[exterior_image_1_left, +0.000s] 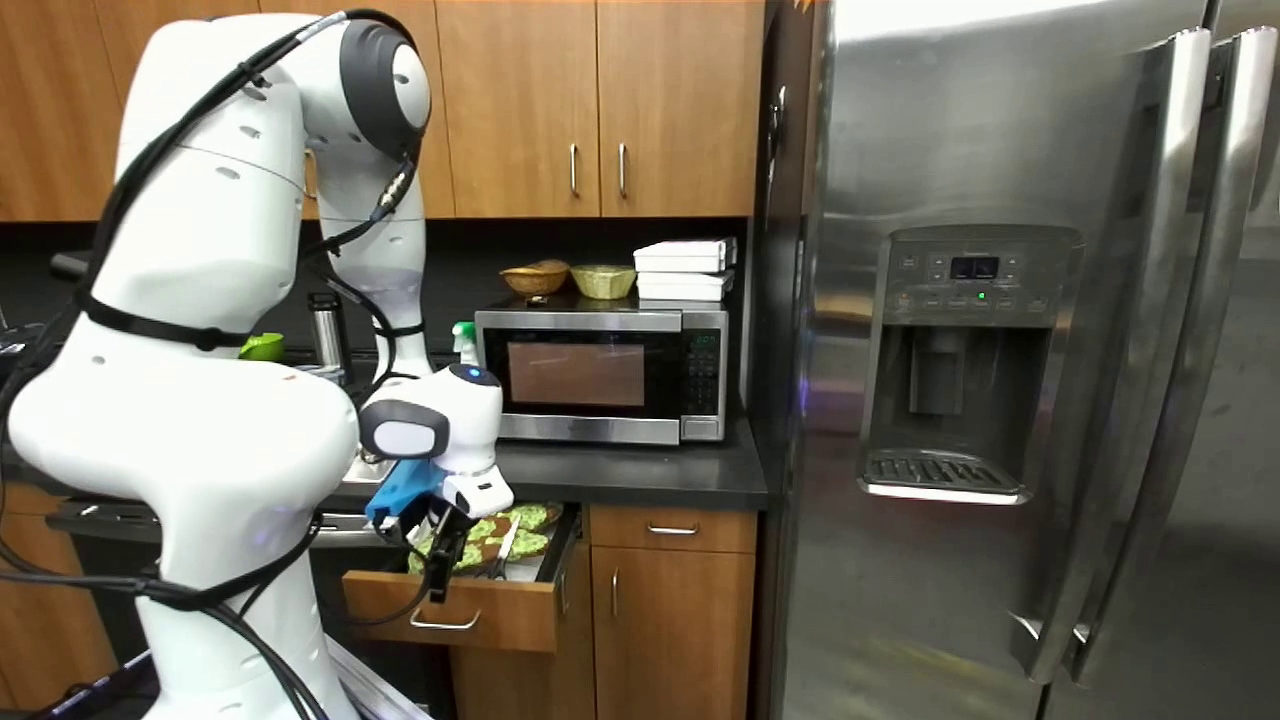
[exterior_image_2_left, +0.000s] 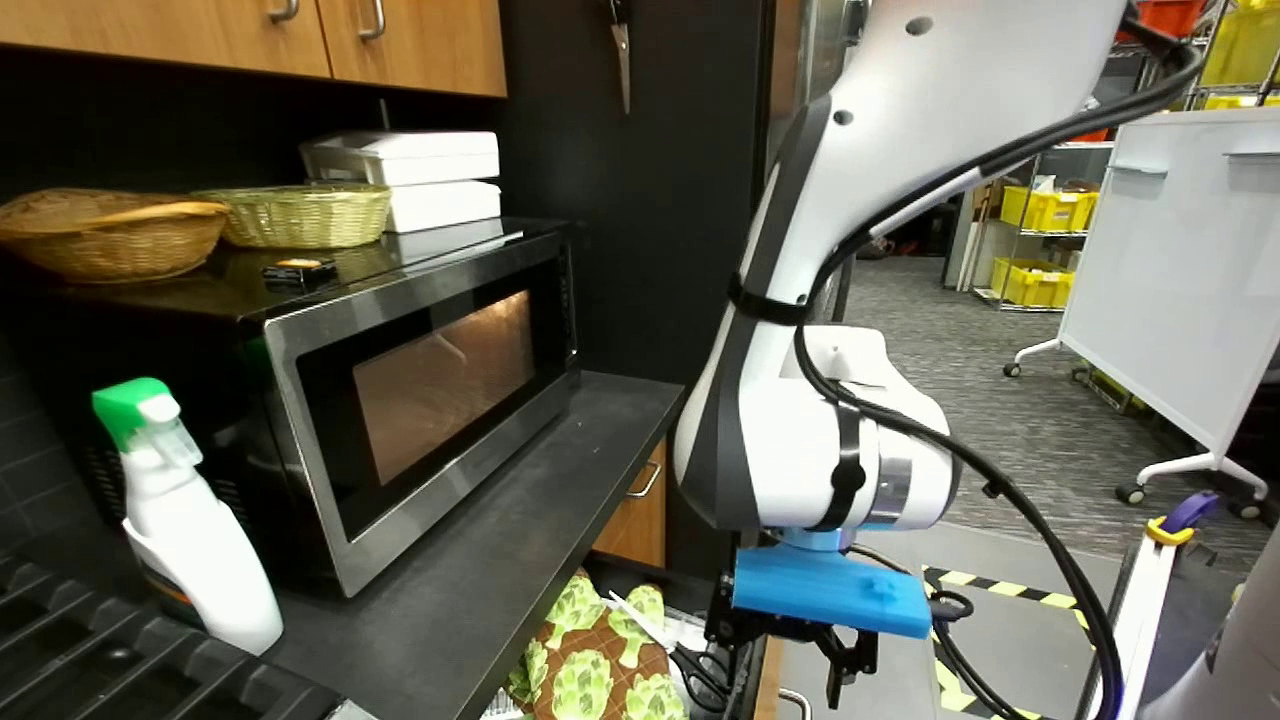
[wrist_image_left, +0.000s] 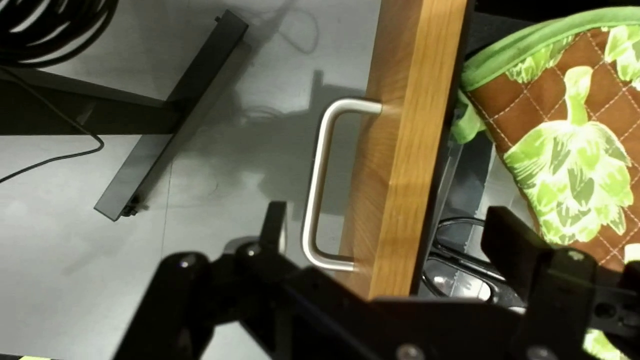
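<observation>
Below the counter (exterior_image_1_left: 640, 470), the drawer (exterior_image_1_left: 520, 612) stands pulled out, so what lies inside shows from above. In an exterior view the microwave (exterior_image_1_left: 575, 373) sits at one o'clock from it, and on its top are a brown basket (exterior_image_1_left: 537, 278), a pale green basket (exterior_image_1_left: 603, 283) and white boxes (exterior_image_1_left: 685, 262), kept there, I guess, to spare counter room. Inside the drawer I see a quilted cloth (wrist_image_left: 565, 145) with a green print, and scissors (exterior_image_2_left: 660, 638) with pale blades over the cloth and black grips beside it, near the front panel (wrist_image_left: 412, 150); probably laid flat so the drawer can slide.

The pincer (wrist_image_left: 385, 217) points down at that panel, spread wide, with one finger (wrist_image_left: 273, 224) to the outer side and the other over the drawer's inside. It has hold of nothing that I can see; whether either finger touches the wood, I cannot tell. In the wrist view, from the middle of its gap, the metal handle (wrist_image_left: 314, 190) is near, at ten o'clock, fixed on the outer face for pulling. The cloth lies at two o'clock, the grips at four.
</observation>
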